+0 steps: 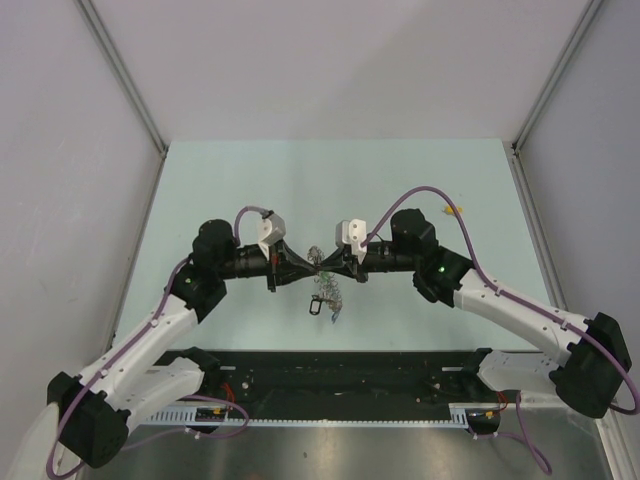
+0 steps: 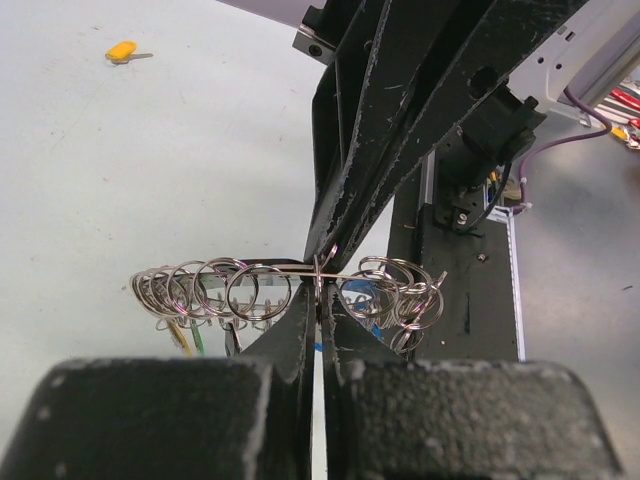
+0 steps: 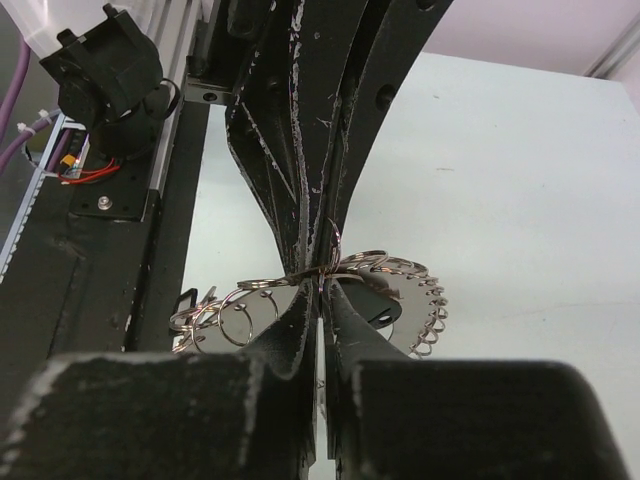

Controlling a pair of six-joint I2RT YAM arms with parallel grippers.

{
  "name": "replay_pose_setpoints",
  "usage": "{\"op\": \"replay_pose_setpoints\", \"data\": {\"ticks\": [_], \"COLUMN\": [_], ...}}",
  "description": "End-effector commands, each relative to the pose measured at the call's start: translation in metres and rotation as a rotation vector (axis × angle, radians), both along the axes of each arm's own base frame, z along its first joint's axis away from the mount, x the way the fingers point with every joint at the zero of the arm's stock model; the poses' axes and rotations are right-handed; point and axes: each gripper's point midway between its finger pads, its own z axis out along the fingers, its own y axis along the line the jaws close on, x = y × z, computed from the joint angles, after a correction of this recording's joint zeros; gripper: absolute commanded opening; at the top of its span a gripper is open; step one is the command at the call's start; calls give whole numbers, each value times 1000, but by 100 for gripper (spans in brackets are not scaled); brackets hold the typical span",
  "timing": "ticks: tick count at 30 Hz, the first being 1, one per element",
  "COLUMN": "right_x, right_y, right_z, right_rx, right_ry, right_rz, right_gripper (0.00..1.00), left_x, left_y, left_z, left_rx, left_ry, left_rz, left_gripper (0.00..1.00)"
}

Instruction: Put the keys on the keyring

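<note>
The keyring (image 1: 326, 291) hangs above the table's middle, a wire loop strung with many small silver rings (image 2: 215, 290) and toothed silver keys (image 3: 415, 300). My two grippers meet tip to tip over it. The left gripper (image 1: 308, 263) (image 2: 320, 292) is shut on the ring's wire. From the other side the right gripper (image 1: 329, 262) (image 3: 322, 285) is shut on the same stretch, where a small loop (image 3: 333, 240) stands up. A black tag (image 1: 316, 308) dangles under the bunch; green and yellow tags (image 2: 190, 338) hang there too. The yellow-tagged key (image 1: 455, 210) (image 2: 120, 49) lies loose on the table, far right.
The pale green table (image 1: 250, 180) is walled by grey panels on the left, right and back. A black rail (image 1: 330, 375) with wiring runs along the near edge between the arm bases. Purple cables loop over both wrists.
</note>
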Motion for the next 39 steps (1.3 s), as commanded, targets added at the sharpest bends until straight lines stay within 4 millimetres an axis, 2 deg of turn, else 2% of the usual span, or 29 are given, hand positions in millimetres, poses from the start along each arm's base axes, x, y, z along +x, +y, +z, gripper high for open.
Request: {"op": "replay_pose_setpoints", "data": {"ticks": [1, 4, 5, 6, 9, 12, 14, 15, 18, 23, 27, 39], "right_x": [0, 1, 1, 1, 1, 2, 4, 2, 3, 3, 4, 0], "right_y": [7, 3, 1, 0, -4, -7, -7, -9, -10, -13, -13, -12], "right_z": [9, 9, 13, 14, 18, 17, 22, 13, 14, 14, 14, 13], "right_rx": [25, 19, 24, 22, 25, 12, 5, -27, -35, -45, -51, -63], "right_ry": [-11, -17, -26, -34, -54, -64, -87, -66, -75, -84, -89, -90], "right_rz": [22, 11, 7, 5, -4, -1, 3, 5, 3, 0, 1, 13], "right_gripper": [0, 0, 0, 0, 0, 0, 0, 0, 0, 0, 0, 0], "left_x": [-17, -14, -10, -10, -9, -11, -10, -12, -10, -3, 1, -4], "left_y": [-4, -3, -2, -1, 3, 5, 8, 9, 10, 8, 2, -15], "left_z": [48, 47, 45, 42, 38, 42, 37, 39, 36, 28, 25, 6], "left_rx": [-101, -101, -96, -84, -53, -34, 5, 22, 73, 130, 142, 208], "left_ry": [-175, -166, -160, -148, -142, -159, -188, -179, -182, -158, -126, -75], "left_rz": [-93, -63, -41, -32, -15, -16, -26, -37, -56, -80, -112, -241], "left_gripper": [0, 3, 6, 15, 26, 31, 35, 39, 44, 46, 40, 34]}}
